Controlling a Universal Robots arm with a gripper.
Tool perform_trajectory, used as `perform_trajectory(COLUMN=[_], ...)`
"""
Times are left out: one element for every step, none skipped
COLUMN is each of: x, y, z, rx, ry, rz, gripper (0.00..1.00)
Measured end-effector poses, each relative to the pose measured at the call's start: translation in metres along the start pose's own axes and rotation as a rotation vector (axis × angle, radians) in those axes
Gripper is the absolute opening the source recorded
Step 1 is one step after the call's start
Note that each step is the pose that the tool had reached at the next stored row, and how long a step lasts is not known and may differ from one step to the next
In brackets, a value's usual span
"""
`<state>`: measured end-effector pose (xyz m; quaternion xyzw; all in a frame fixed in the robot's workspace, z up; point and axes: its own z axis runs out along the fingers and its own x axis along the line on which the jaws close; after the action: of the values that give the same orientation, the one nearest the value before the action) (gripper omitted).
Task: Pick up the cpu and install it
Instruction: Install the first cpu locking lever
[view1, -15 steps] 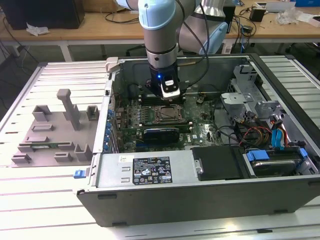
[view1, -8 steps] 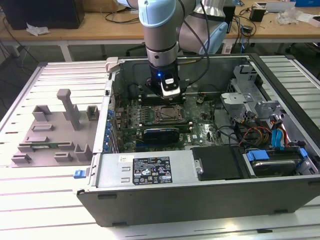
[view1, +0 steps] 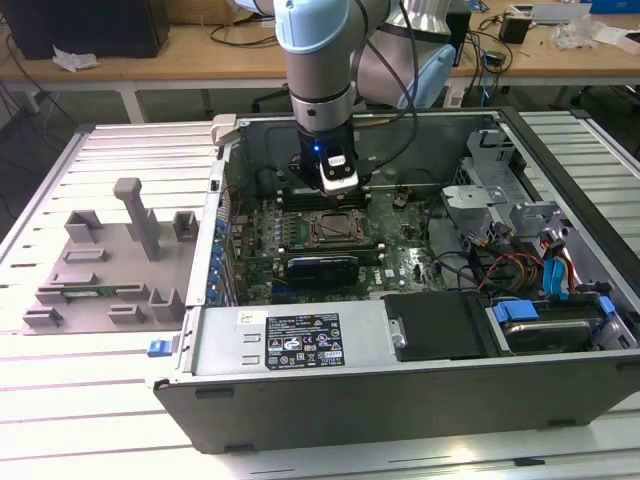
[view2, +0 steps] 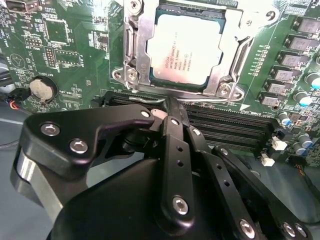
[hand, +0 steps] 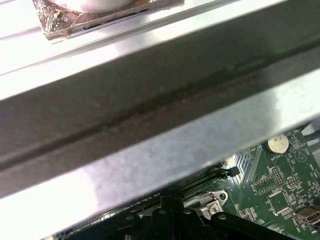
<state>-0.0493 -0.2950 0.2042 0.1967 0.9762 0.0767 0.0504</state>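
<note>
The cpu (view2: 186, 49) lay flat inside the socket's metal frame (view2: 134, 45) on the green motherboard (view2: 65, 45), in the upper middle of the second wrist view, with its silver top facing up. The gripper (view2: 170, 107) was in the lower half of that frame, just below the socket, and its black fingers (view2: 172, 150) came together to a narrow point with nothing between them; they did not touch the cpu. In the exterior view the arm (view1: 318, 60) stood in the upper centre, over the open computer case (view1: 400, 350), with the gripper (view1: 337, 185) just above the socket. A gray fixture (view1: 105, 270) lay at the exterior view's left.
</note>
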Motion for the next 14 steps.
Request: perform_trajectory(x=[0.0001,0.0002,0.0002,0.0003,0.0003,0.0003,0.0003,0.0003,0.0003,0.0002,0.0,-0.0002,-0.0004,-0.0005], y=[0.0,0.0,0.0,0.0,0.0,-0.0001,-0.0002,-0.0002,-0.0003,-0.0003,-0.0003,-0.0004,-0.0004,-0.0004], z=[0.0,0.0,0.0,0.0002,0.0004,0.001,0.0015,0.0018,0.0024,0.0027,0.0031,0.0034,0.0037,0.004], rx=[0.0001,0.0001,0.0001,0.0,0.0,0.0001,0.0004,0.0006,0.0021,0.0037,0.0064,0.0084,0.0104,0.0123], ry=[-0.0002,-0.0005,-0.0006,-0.0007,-0.0009,-0.0011,-0.0013,-0.0014,-0.0021,-0.0027,-0.0038,-0.0046,-0.0054,-0.0063], rz=[0.001,0.002,0.002,0.003,0.003,0.003,0.003,0.003,0.003,0.003,0.003,0.002,0.002,0.002], gripper=[0.11,0.11,0.11,0.11,0.11,0.11,0.11,0.11,0.11,0.11,0.11,0.11,0.11,0.11])
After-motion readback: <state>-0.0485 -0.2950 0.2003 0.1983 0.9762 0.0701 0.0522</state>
